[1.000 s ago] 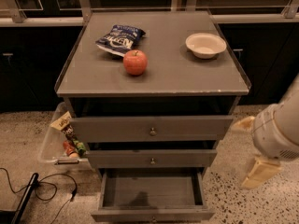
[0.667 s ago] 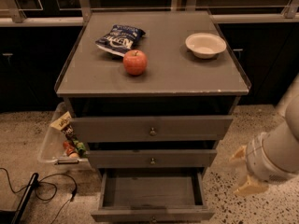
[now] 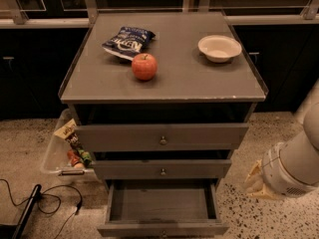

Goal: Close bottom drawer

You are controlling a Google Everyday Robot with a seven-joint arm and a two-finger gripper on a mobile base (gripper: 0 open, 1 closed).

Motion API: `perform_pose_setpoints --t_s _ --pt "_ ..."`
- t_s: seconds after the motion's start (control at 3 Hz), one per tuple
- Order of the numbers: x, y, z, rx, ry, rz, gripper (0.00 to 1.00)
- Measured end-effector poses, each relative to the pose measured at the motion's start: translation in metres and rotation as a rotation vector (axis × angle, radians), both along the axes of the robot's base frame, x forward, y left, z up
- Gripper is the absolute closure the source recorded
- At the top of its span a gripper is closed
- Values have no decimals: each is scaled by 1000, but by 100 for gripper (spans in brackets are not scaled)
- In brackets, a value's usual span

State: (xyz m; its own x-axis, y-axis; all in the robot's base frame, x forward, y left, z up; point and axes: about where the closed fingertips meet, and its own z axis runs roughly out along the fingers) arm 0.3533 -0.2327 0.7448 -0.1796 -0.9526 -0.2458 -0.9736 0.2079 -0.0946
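Note:
The bottom drawer [image 3: 162,203] of the grey cabinet [image 3: 164,78] is pulled out toward me. Its shallow grey box is empty, and its front panel [image 3: 162,229] with a small round knob sits at the lower edge of the view. The two drawers above it, the top one [image 3: 162,136] and the middle one [image 3: 162,169], stand nearly flush. My gripper [image 3: 254,182] hangs at the end of the white arm [image 3: 291,166]. It is to the right of the cabinet, level with the open drawer and apart from it.
On the cabinet top lie a red apple [image 3: 144,66], a blue chip bag [image 3: 128,41] and a white bowl [image 3: 219,48]. A clear bin [image 3: 65,148] with snacks stands left of the cabinet. Black cables [image 3: 45,200] lie on the speckled floor at lower left.
My arm has moved down and slightly left, bringing the gripper closer to the right side of the open bottom drawer. The drawers have not moved.

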Motion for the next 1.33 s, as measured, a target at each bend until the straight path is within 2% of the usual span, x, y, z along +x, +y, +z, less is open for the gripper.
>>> perform_pose_setpoints --t_s 0.33,0.67,1.0,1.33 --pt "-15 0 -63 46 103 -54 100" --pt "-55 0 -175 114 239 -123 100" --pt "-55 -5 -254 178 233 -171 100" --pt "-59 7 -288 219 260 -188 100"
